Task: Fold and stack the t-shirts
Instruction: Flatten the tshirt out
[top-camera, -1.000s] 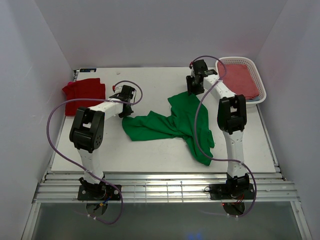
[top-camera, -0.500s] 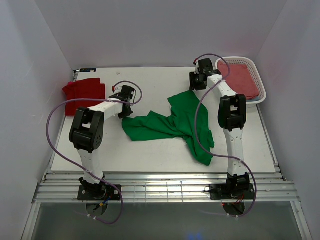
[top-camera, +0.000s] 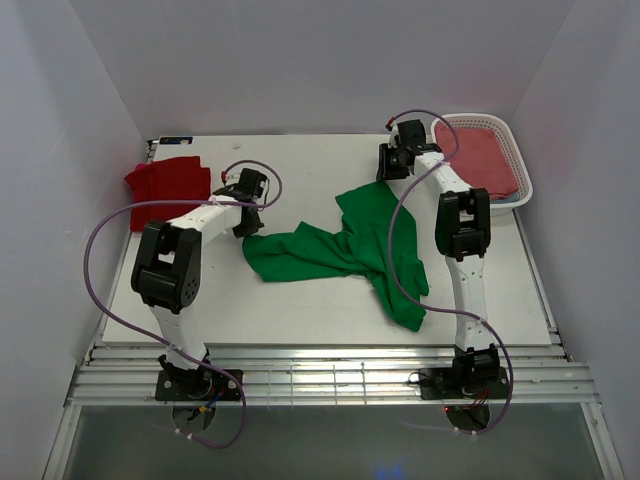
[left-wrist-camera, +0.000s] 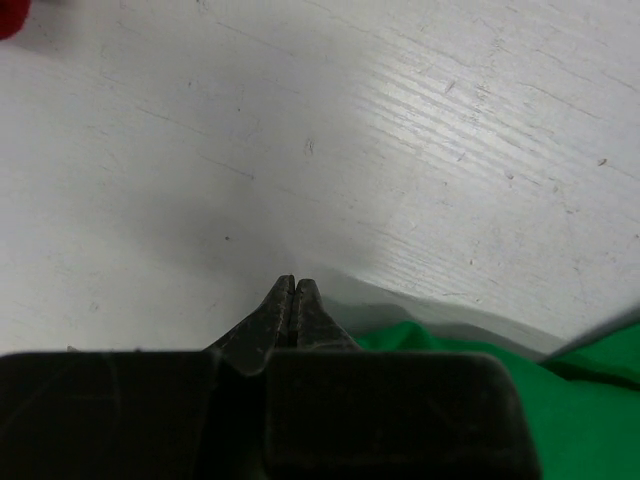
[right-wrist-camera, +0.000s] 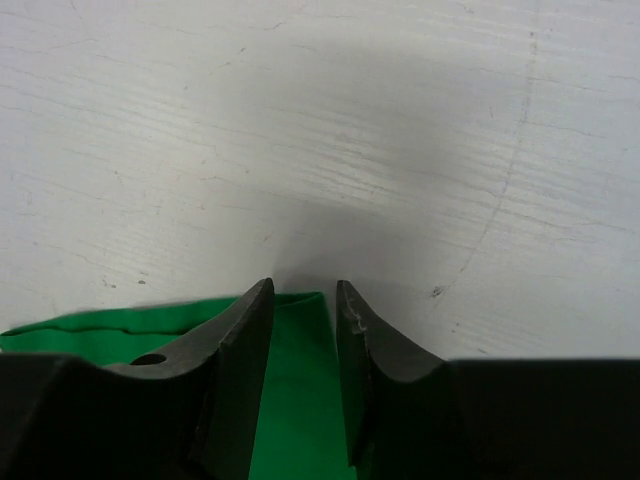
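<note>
The green t-shirt (top-camera: 340, 250) lies crumpled and spread across the middle of the table. The red t-shirt (top-camera: 168, 180) sits folded at the back left. My left gripper (top-camera: 251, 212) is at the green shirt's upper left corner, and in its wrist view the left gripper (left-wrist-camera: 292, 283) is shut. Green cloth (left-wrist-camera: 580, 400) lies just right of its fingers, and none shows between the tips. My right gripper (top-camera: 392, 168) is at the shirt's back corner. In its own view the right gripper (right-wrist-camera: 303, 290) stands open, straddling that corner of green cloth (right-wrist-camera: 298, 380).
A white basket (top-camera: 522, 170) holding a pinkish-red cloth (top-camera: 482, 158) stands at the back right, close behind the right arm. White walls close in the table on three sides. Purple cables loop off both arms.
The right gripper shifted slightly toward the back and its jaws have narrowed around the green corner. The left jaws stayed shut, and the left arm's elbow swung a little to the left.
</note>
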